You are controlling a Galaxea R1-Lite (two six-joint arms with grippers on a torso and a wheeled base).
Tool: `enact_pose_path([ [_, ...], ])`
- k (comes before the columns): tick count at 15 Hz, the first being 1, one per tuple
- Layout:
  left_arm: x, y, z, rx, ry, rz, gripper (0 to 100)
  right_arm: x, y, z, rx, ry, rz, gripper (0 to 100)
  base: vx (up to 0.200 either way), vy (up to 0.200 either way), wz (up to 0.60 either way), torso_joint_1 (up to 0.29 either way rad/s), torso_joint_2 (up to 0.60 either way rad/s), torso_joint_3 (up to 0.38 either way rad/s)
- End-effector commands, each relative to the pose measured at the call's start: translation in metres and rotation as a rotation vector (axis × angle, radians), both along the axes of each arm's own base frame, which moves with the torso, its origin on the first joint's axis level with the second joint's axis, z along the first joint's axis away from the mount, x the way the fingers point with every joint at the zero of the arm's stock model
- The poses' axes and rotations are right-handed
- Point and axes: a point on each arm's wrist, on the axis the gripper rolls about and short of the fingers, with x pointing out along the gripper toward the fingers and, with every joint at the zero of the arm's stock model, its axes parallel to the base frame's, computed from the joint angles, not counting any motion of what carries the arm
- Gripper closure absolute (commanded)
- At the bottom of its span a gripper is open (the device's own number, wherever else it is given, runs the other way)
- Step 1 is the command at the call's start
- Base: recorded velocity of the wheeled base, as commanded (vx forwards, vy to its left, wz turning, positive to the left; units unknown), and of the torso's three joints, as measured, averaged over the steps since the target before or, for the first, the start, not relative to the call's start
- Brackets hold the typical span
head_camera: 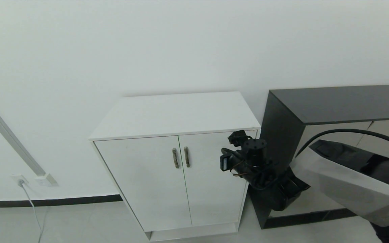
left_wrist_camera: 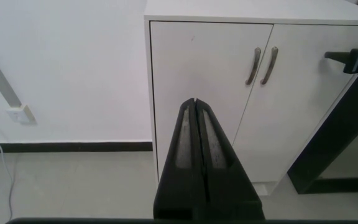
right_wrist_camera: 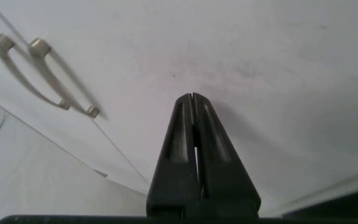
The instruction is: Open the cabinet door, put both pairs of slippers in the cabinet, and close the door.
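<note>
In front of the closed cabinet point(head_camera: 174, 114), by its right door point(head_camera: 214, 179), the right gripper point(right_wrist_camera: 192, 96) sits pinched together, empty; the left gripper point(left_wrist_camera: 195, 101) hangs farther back, fingers together too.

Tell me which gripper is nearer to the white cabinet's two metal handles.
Right. The right gripper is close to the right door, beside the handles; the left gripper is farther back, facing the left door.

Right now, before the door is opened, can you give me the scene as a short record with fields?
cabinet: white, left door and right door both shut
handles: two, side by side at the middle seam
right gripper: shut, close before the right door
left gripper: shut, farther back, facing the left door
beside: dark cabinet, on the robot's right
</note>
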Motion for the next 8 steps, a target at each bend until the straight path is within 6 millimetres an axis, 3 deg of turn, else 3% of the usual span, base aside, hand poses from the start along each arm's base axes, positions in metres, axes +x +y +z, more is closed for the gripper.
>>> enact_pose_path([
  [1,0.0,0.0,0.0,0.0,0.001,0.0,100,-0.016,-0.013,0.025,0.015,-0.025,-0.022,100,0.0,0.0,0.0,0.0,0.0,0.0],
  [6,0.0,0.0,0.0,0.0,0.001,0.0,100,-0.059,-0.069,0.05,0.004,-0.032,-0.189,100,0.0,0.0,0.0,0.0,0.0,0.0],
  [8,0.0,0.0,0.0,0.001,0.002,-0.003,100,-0.078,-0.1,0.061,-0.016,-0.039,-0.263,100,0.0,0.0,0.0,0.0,0.0,0.0],
])
